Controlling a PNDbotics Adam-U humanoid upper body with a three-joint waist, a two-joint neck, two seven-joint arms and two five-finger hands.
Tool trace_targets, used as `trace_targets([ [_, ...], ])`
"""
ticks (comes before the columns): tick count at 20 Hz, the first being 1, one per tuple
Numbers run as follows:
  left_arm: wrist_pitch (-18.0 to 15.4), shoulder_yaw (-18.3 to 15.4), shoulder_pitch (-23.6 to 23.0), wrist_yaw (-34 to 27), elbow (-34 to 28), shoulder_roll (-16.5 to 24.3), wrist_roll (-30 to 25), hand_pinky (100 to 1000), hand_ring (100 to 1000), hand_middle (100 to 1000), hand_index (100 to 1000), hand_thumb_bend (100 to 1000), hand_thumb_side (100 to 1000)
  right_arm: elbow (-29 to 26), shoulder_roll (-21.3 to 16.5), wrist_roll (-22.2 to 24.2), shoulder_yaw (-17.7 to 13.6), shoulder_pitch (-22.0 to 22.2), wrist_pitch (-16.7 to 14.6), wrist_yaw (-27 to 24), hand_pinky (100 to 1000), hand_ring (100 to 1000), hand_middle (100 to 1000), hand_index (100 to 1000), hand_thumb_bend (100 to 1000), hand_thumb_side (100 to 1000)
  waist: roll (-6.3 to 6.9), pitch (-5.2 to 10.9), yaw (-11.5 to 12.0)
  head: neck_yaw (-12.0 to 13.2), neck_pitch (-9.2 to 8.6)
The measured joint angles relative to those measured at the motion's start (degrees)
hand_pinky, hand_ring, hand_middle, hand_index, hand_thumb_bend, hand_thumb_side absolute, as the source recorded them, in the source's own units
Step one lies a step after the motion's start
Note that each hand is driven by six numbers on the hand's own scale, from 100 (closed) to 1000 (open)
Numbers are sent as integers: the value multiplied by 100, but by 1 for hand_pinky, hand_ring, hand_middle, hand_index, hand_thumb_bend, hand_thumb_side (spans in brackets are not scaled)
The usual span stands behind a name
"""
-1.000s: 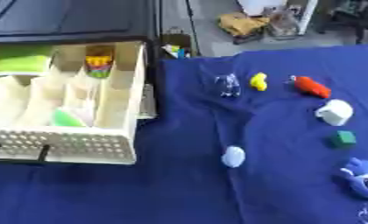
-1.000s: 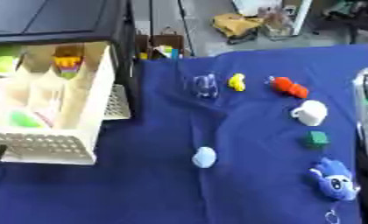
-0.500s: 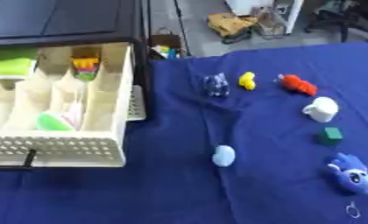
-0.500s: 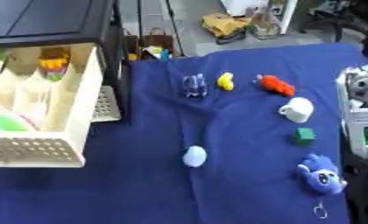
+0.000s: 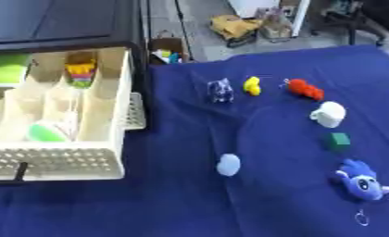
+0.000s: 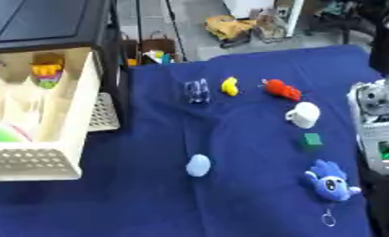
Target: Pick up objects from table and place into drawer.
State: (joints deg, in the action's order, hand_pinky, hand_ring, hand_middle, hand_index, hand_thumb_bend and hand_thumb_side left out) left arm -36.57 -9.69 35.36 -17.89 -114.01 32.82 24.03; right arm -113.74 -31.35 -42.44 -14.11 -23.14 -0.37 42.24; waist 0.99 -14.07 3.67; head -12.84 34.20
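Right hand [image 6: 378, 125]: silver-and-black mass at the surface's right edge; whether its fingers are open or curled cannot be told; nothing seen held.
Left hand: in no view.
White cup [image 6: 303, 114]: inward of the right hand, apart from it.
Green cube [image 6: 313, 140]: beside the cup, toward the near edge.
Blue plush [image 6: 330, 183]: near right corner, key ring trailing.
Red toy [image 6: 281, 90], yellow toy [image 6: 229, 85]: toward the far edge.
Pale blue egg [image 6: 197, 165]: mid-surface.
Drawer [image 5: 60, 161]: open, off the left edge, already holding items.
Risk: reaching inward, the hand could knock the cube or cup aside; the egg would likely roll.
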Motion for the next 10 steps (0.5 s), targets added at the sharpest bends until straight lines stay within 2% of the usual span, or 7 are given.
trace_targets([
  [3,2,1,-1,0,0,4,-2,369,407,449,661,181,963,0,-294,553,3,222,513,113,807,792,720,898,297,1000,-20,3,-13,-77,2],
  [5,2,1,-1,0,0,32,-2,369,407,449,661,181,963,0,-493,963,5,383,822,205,828,810,745,917,377,1000,-36,12,-19,-109,2],
  [10,3,2,-4,0,0,53,-4,369,407,448,661,182,962,0,-1058,2287,70,776,1509,374,847,839,780,927,481,1000,-58,34,-22,-97,2],
])
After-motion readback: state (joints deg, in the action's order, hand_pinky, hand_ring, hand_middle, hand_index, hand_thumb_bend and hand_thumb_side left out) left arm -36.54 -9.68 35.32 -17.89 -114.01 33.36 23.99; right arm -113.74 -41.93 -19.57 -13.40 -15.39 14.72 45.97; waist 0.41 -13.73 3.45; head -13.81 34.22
